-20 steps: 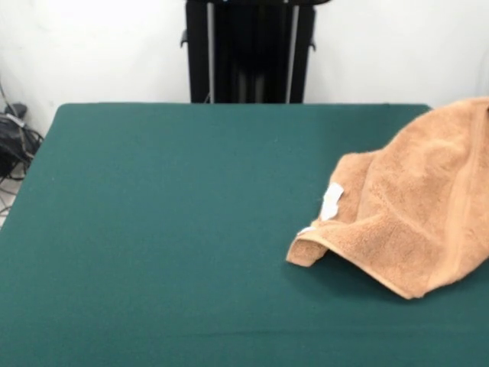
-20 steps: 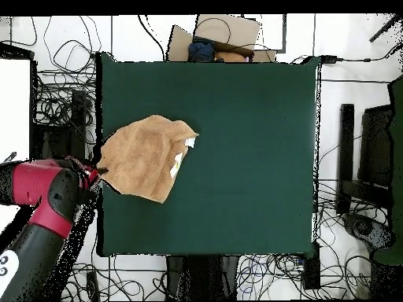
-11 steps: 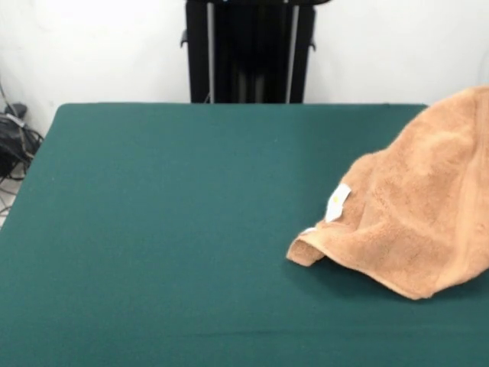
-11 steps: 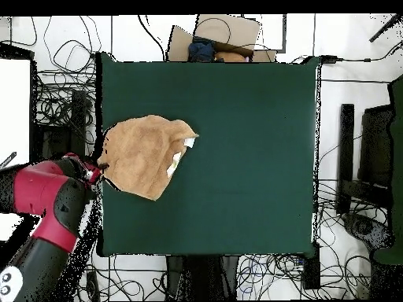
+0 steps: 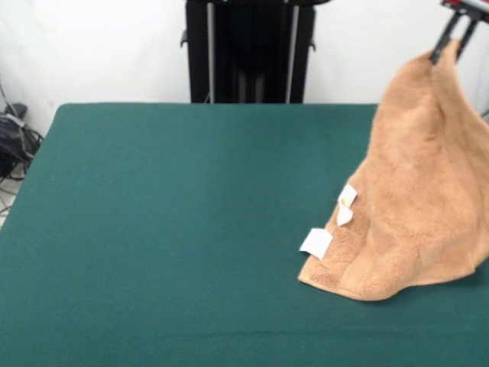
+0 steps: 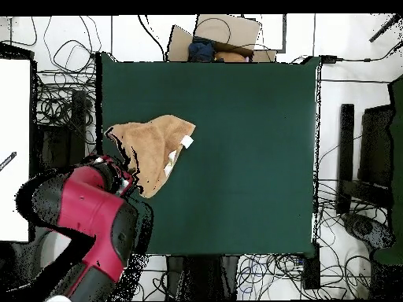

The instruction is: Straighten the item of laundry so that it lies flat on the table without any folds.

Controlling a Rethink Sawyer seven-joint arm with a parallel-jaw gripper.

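Peach-orange terry, one corner hoisted: the towel (image 5: 412, 206) hangs in a steep cone at the right of the front frame, its peak pinched by the hand (image 5: 451, 34) at the upper right corner. The two thin dark fingers close on the cloth there, so the hand is gripping the towel. The lower hem rests on the green bench (image 5: 168, 229) at lower right, and part of it runs past the right frame edge.

In the overhead frame the towel (image 6: 153, 145) sits at the left edge of the bench (image 6: 252, 141), with the red arm (image 6: 90, 224) just below it.

Judgement on the step: the cloth is lifted to shake folds loose. A good continuation would carry the held corner inward over the bench and lower it slowly while drawing against the resting hem, so the cloth lays out in one sheet instead of collapsing. Risk: it ends up draped off the bench edge.

Labels: small white tags (image 5: 316, 241) show along the left hem. No writing readable.
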